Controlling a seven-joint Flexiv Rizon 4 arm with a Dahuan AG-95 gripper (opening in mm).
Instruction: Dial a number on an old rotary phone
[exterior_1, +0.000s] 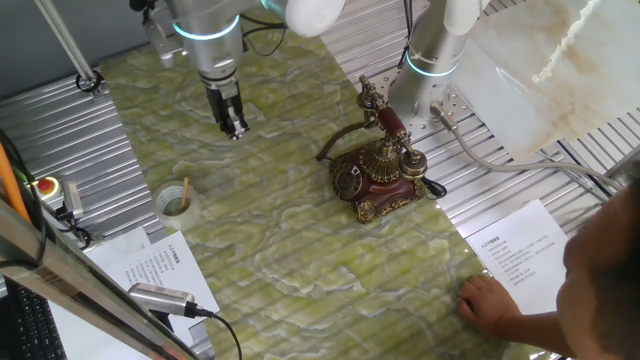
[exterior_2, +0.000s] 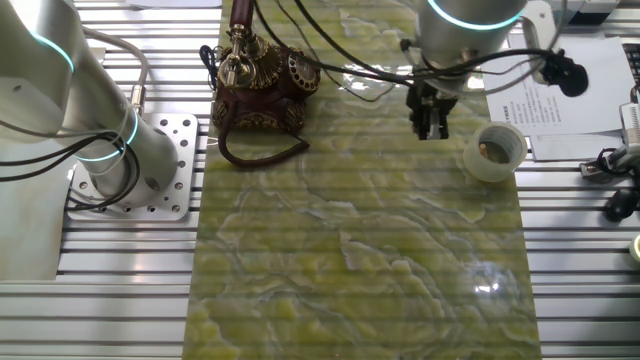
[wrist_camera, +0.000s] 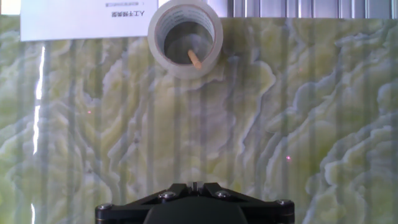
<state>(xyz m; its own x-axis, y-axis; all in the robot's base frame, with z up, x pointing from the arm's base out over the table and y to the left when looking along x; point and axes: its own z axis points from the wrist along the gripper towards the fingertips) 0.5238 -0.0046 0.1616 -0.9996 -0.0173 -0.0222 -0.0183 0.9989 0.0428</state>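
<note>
One rotary phone (exterior_1: 378, 165) near mat edge, fingers (exterior_1: 234, 127) closed

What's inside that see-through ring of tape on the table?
A small wooden stick stands inside the tape roll, leaning against its inner wall. Around it the green marbled table shows through the hole. The stick's bottom end is hard to see through the cloudy wall.

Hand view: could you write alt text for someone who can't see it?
Looking straight down at a green marbled mat, with a tape roll holding a small wooden stick near the top. A printed sheet lies top left; the gripper's black base fills the bottom edge.
</note>
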